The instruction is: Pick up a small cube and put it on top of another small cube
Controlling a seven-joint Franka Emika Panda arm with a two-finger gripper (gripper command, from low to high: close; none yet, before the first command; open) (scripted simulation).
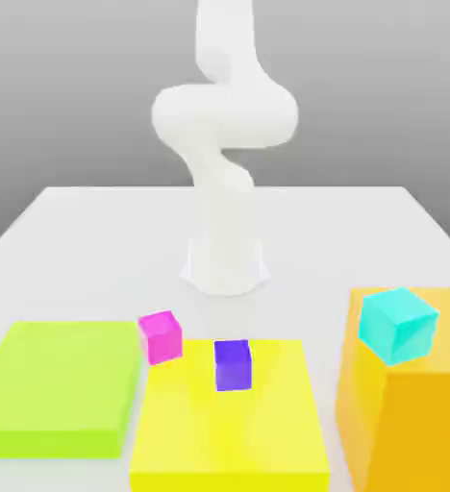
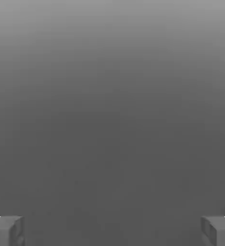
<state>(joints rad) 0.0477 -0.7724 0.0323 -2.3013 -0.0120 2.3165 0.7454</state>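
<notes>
In the hand view we see the pincer (image 2: 112, 230) spread wide, its two grey fingertips (image 2: 6, 230) at opposite edges of the picture with nothing between them but plain grey background; it holds nothing and touches nothing. In the exterior view we see the white arm (image 1: 224, 144) rising from its round base at the middle of the white desk (image 1: 94, 221) and bending upward out of the picture. Toward the near edge of the desk lie three coloured blocks. On the exterior view's left is a flat lime-green slab (image 1: 56, 389) with a bare top. In the middle is a flat yellow slab (image 1: 229, 432), and on its far part stands a small purple cube (image 1: 232, 365), upright. Just beside the far corner of the yellow slab, between it and the green slab, sits a small magenta cube (image 1: 161, 336), slightly turned; we cannot tell whether it rests on the desk or on a slab edge. On the exterior view's right stands a taller orange block (image 1: 412, 413), and on its top, near the far corner, rests a cyan cube (image 1: 397, 325), turned at an angle. It looks larger than the magenta and purple cubes. The arm is well apart from all the cubes.
</notes>
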